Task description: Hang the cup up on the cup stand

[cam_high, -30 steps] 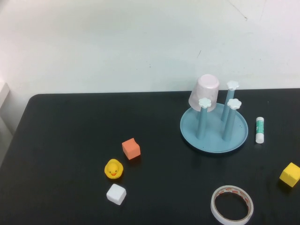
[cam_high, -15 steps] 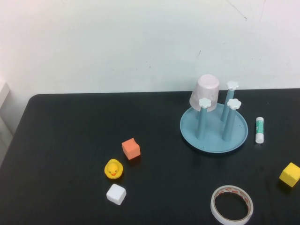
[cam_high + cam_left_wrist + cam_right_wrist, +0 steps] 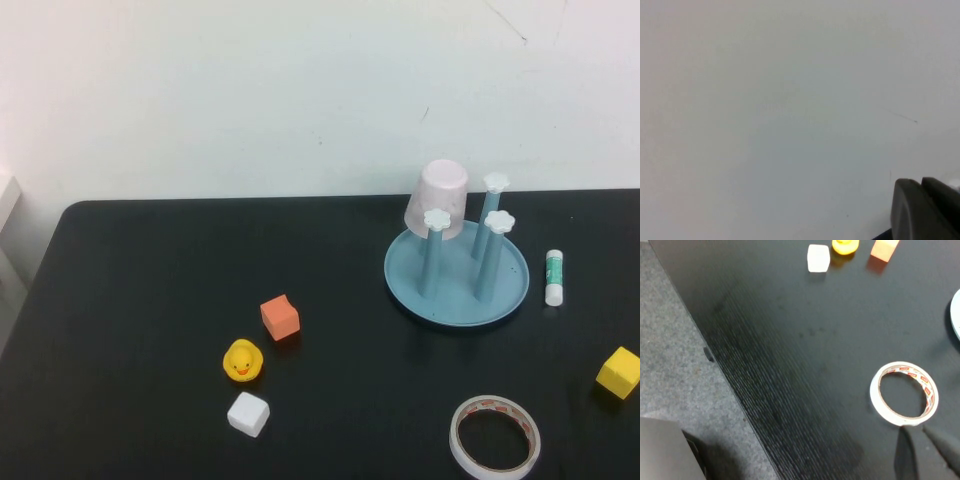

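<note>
The cup (image 3: 437,197) hides a cup stand (image 3: 457,287) post; left pincer (image 3: 925,210) and right pincer (image 3: 925,452), edge-cropped, closed empty

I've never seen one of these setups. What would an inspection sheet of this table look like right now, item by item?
Surface: black table, matte, nothing spilled.
Job's things: pink cup sits upside down over a rear post of the blue cup stand; three flower-capped posts stand bare.
Clutter: orange cube, rubber duck, white cube, tape ring, yellow cube, glue stick, all apart from the stand.
Grippers: left end effector shut, facing the wall, off the table; right end effector shut, empty, above the near table edge by the tape ring.
Cables: nothing seen.
Surroundings: white wall behind, grey floor beside the table.
</note>
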Tool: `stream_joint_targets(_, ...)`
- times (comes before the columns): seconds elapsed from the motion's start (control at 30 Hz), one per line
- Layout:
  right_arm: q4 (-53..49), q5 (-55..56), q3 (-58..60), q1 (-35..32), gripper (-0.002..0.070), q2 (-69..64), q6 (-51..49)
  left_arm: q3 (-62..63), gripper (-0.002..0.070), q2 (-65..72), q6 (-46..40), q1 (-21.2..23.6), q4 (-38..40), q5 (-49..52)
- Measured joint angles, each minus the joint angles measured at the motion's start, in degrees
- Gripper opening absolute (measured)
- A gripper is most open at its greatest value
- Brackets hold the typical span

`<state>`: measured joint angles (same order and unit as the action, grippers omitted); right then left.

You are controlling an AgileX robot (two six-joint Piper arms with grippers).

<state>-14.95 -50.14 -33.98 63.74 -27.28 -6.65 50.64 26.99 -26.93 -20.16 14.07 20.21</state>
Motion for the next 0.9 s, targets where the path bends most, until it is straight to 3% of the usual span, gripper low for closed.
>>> stream_joint_targets(0.33, 0.00, 0.00, 0.00, 0.00, -0.0001, 0.00, 0.00, -22.52, 0.0000, -15.36, 3.04, 0.00, 0.09, -6.77)
stream_joint_targets(0.8, 0.00, 0.00, 0.00, 0.00, -0.0001, 0.00, 0.00, -40.68, -0.0001, -16.54, 3.19, 0.00, 0.09, -6.68)
stream_joint_targets(0.9, 0.12, 0.00, 0.00, 0.00, -0.0001, 0.00, 0.00, -45.29, -0.0001, -19.08, 3.84, 1.72, 0.09, -10.34)
